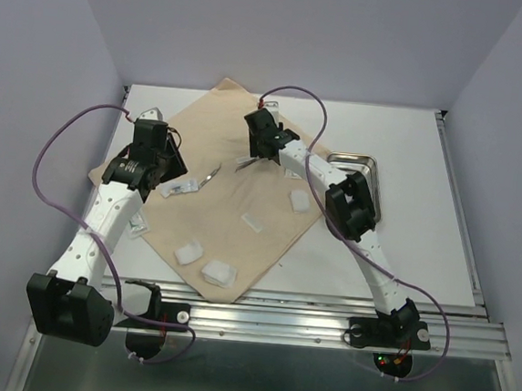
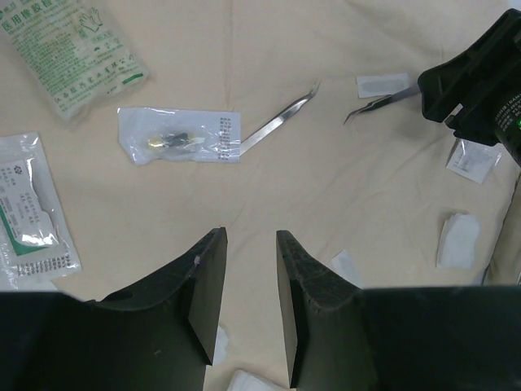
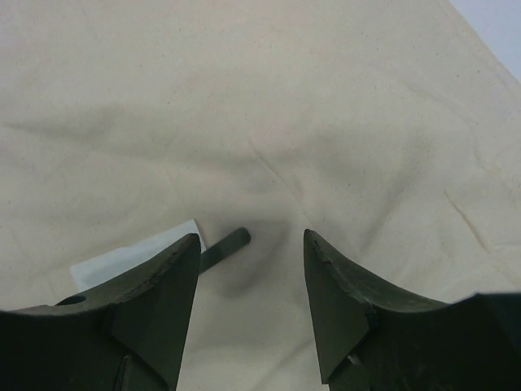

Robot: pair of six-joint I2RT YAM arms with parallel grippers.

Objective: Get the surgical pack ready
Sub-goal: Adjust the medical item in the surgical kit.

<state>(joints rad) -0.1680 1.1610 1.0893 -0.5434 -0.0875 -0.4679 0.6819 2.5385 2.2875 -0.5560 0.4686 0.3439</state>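
Observation:
The beige cloth (image 1: 230, 234) of the surgical pack lies spread and skewed on the table. On it lie two slim silver forceps (image 1: 209, 177) (image 2: 281, 120), (image 1: 245, 164) (image 2: 383, 102), and white gauze pads (image 1: 219, 271) (image 2: 458, 240). The steel tray (image 1: 354, 157) stands off the cloth at the right. My left gripper (image 1: 174, 165) (image 2: 251, 244) hovers open over bare cloth near the left corner. My right gripper (image 1: 255, 154) (image 3: 252, 244) is open low over the cloth. The dark end of one forceps (image 3: 226, 248) lies on the cloth beside its left finger, ungripped.
Sealed packets lie at the cloth's left side: a green-printed one (image 2: 73, 49), a clear one (image 2: 179, 137) and a white one (image 2: 28, 212). A white pad (image 3: 134, 257) sits by the right gripper's left finger. Purple cables loop over both arms.

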